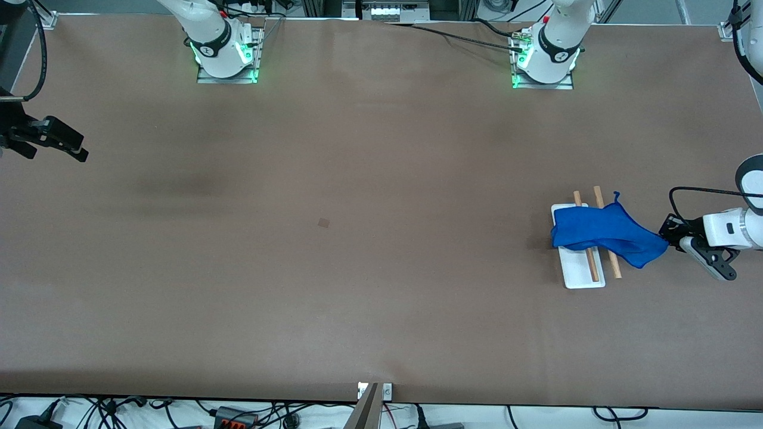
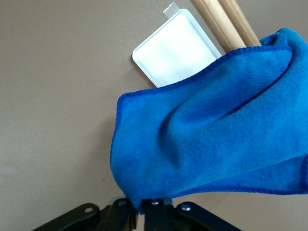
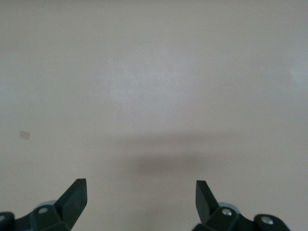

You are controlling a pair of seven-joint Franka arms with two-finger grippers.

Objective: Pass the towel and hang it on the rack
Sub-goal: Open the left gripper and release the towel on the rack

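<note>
A blue towel (image 1: 602, 232) lies draped across the two wooden rods (image 1: 598, 193) of the rack, whose white base (image 1: 581, 277) stands toward the left arm's end of the table. One corner of the towel trails off the rods to my left gripper (image 1: 669, 237), which is shut on it. In the left wrist view the towel (image 2: 207, 130) covers part of the rack base (image 2: 175, 50) and rods (image 2: 216, 21), and its corner sits pinched in the left gripper (image 2: 144, 207). My right gripper (image 1: 80, 152) waits open and empty above bare table (image 3: 141, 190) at the right arm's end.
A small tan square mark (image 1: 323, 223) lies on the brown table near its middle and also shows in the right wrist view (image 3: 24, 135). Cables and a bracket (image 1: 374, 393) run along the table's edge nearest the front camera.
</note>
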